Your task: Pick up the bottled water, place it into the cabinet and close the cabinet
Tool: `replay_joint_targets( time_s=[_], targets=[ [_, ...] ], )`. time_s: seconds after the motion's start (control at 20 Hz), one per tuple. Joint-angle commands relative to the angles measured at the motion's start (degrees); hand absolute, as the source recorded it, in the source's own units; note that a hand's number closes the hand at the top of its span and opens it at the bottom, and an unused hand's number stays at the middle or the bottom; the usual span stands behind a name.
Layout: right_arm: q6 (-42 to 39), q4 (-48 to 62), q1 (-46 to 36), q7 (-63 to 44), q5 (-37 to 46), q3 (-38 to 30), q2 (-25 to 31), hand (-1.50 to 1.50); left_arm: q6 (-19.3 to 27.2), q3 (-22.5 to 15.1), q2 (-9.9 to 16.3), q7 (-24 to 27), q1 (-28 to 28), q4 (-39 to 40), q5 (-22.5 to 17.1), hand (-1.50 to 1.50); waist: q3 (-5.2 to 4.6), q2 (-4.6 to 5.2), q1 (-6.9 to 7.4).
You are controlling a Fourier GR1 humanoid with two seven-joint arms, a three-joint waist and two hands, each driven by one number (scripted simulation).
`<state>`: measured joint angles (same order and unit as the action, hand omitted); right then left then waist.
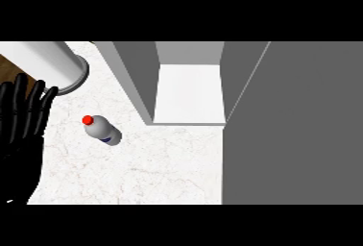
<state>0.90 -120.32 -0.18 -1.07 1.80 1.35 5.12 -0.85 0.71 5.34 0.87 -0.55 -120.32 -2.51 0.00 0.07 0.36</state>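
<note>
Left hand (21, 120) sits at the view's left edge, fingers straight, spread and pointing up, holding nothing; it looks to be resting. Right hand not in view.

Bottled water (101, 129): white body, red cap, upright on the pale marble worktop (142, 168), apart from the left hand and left of the cabinet (188, 91). Cabinet stands open, white shelf bare; the broad grey panel to the right is probably its door (291, 125), swung out over the worktop.

Step, as judged: nothing begun. Bottle not yet grasped, cabinet not yet loaded or shut. Next move calls for a hand to travel to the bottle, curl round its body below the cap, lift it and carry it right into the opening, keeping it upright past the cabinet's side wall.

Hard to make out:
- white cylinder (50, 62) at top left, cut by the frame; identity unclear.
- cabinet's depth and upper part are cut off.
- door hinge is not visible.
- bottle label reads only as a dark mark.
</note>
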Motion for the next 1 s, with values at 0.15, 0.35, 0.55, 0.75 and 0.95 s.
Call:
replay_joint_targets(
  time_s=[0.15,0.35,0.55,0.75,0.95],
  targets=[
    [-4.4,0.2,3.8,-0.9,-2.8,-2.6,2.6,-1.50,2.6,0.0,-1.5,3.1,0.0,2.5,5.3,-1.50,0.00,-0.06,-0.48],
    [-9.6,-8.0,15.3,-4.0,-9.9,5.0,0.7,-1.50,5.1,0.5,-5.1,-8.4,5.1,-3.0,-5.9,-1.50,0.03,-0.45,-0.96],
    [-11.4,-14.4,20.6,-4.8,-13.9,3.1,2.0,-1.50,5.3,1.5,-4.7,-14.3,9.0,-11.0,-8.2,-1.50,0.02,-0.37,-0.48],
    [-14.6,-20.6,29.4,-4.6,-17.0,0.9,2.9,-1.50,4.5,-0.4,-5.3,-13.1,15.2,-15.4,-8.4,-1.50,0.02,-0.32,-0.71],
    [-15.9,-24.4,32.4,-5.7,-17.0,0.8,2.6,-1.50,4.4,-1.8,-5.3,-13.0,17.3,-17.7,-7.7,-1.50,0.00,-0.27,-0.67]
  ],
)
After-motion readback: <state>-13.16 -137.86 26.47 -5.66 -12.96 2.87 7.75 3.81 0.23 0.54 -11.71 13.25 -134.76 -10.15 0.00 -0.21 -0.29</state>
